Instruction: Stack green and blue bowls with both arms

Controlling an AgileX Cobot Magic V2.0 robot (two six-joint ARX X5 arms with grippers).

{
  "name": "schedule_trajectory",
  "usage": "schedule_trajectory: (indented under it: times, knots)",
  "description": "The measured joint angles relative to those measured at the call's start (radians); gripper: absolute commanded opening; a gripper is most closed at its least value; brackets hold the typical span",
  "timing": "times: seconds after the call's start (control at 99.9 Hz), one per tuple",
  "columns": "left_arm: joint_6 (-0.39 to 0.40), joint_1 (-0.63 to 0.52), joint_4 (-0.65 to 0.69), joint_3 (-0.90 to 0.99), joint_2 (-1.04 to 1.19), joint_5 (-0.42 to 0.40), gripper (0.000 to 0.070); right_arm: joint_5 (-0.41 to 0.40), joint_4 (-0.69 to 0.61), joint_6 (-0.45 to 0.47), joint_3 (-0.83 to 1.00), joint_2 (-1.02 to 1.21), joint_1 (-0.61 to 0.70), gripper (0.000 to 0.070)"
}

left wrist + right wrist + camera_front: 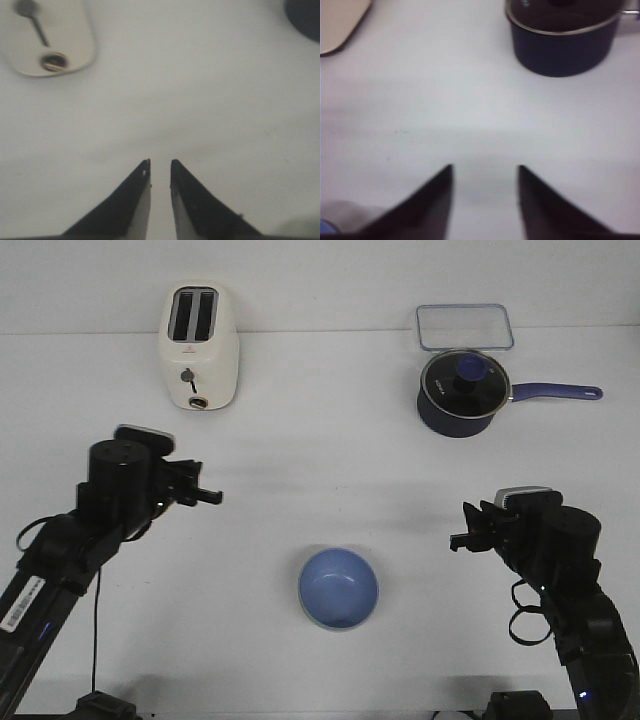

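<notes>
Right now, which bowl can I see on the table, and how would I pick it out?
Start from the white toaster at the table's far left and the dark blue lidded saucepan at the far right. Come toward the near edge, midway between both arms: the light blue bowl sits there alone, open side up. It is the only small, round, lidless dish.

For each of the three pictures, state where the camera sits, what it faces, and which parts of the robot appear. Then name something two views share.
Front view: raised, looking forward over the table; toaster, saucepan, blue bowl, both arms.
Left wrist view: on the left arm, facing the toaster's front; left gripper fingertips show.
Right wrist view: on the right arm, facing the saucepan; right gripper fingertips show.
Shared: front and right wrist views both show the saucepan.
</notes>
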Motion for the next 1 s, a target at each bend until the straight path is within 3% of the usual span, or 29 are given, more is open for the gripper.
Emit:
schedule_trajectory:
  times: [0.14,0.27,0.49,1.001]
  knots:
    - [0.004,0.15,0.127,-0.161,-0.127,-0.002,0.0012,0.0,0.135,-0.012,-0.064,-0.121,0.031,0.0]
    - [0.013,0.24,0.333,-0.424,-0.317,-0.002,0.0012,0.016,0.304,-0.027,-0.193,-0.294,0.041,0.0]
    - [0.018,0.314,0.737,-0.822,-0.658,-0.002,0.0012,0.232,0.439,-0.038,-0.401,-0.533,0.041,0.0]
    - [-0.003,0.317,0.747,-0.849,-0.679,-0.001,0.0014,0.241,0.439,-0.039,-0.424,-0.532,0.041,0.0]
